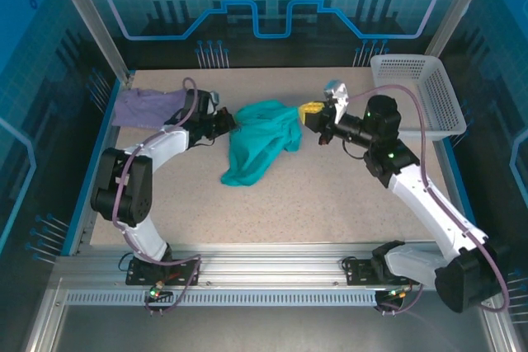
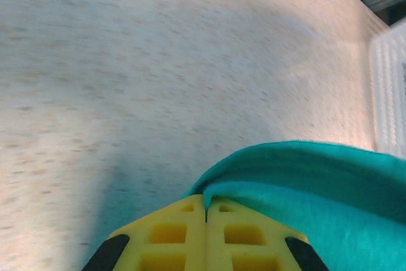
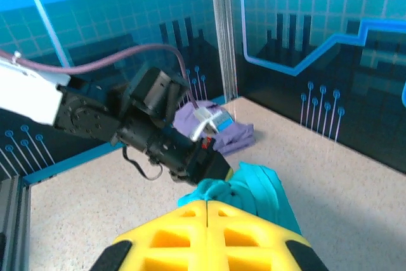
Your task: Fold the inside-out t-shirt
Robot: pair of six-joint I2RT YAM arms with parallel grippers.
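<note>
The teal-green t-shirt point(image 1: 260, 139) hangs bunched between my two grippers at the middle of the table, its lower end trailing on the tabletop toward the near left. My left gripper point(image 1: 232, 121) is shut on the shirt's left edge; in the left wrist view the teal cloth point(image 2: 330, 188) is pinched between the closed yellow fingers point(image 2: 171, 233). My right gripper point(image 1: 309, 113) is shut on the shirt's right edge. The right wrist view shows the teal fabric point(image 3: 254, 188) gathered at the tip of the closed yellow fingers point(image 3: 247, 236), with the left arm point(image 3: 146, 131) just beyond.
A lavender-purple shirt point(image 1: 148, 106) lies crumpled at the far left of the table, behind the left arm. A white mesh basket point(image 1: 417, 92) stands at the far right. Bare speckled tabletop point(image 1: 330, 195) spreads in front of the shirt.
</note>
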